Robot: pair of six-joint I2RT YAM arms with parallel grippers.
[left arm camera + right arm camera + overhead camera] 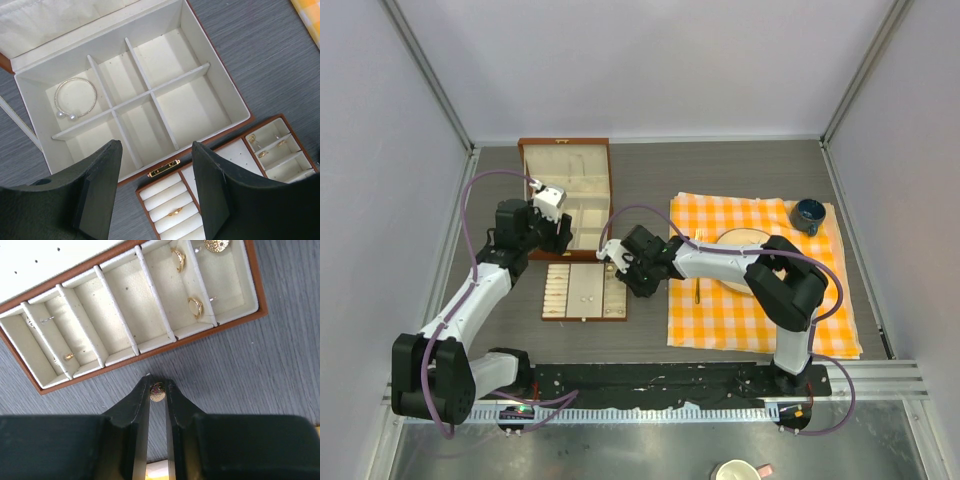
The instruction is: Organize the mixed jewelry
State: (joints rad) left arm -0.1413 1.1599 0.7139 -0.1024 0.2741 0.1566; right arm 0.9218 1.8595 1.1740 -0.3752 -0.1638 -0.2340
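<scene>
My right gripper is shut on a small round gold stud, held just off the near edge of the wooden cream-lined tray. The tray's slots hold gold rings and another round gold stud. My left gripper is open and empty above the front edge of the wooden box. A thin silver hoop bracelet with pearl ends lies in the box's far left compartment. A gold ring sits in the tray's ring rolls. In the top view the left gripper is over the box and the right gripper is at the tray.
An orange checked cloth lies on the right with a plate, a gold utensil and a dark blue cup. The box lid stands open at the back.
</scene>
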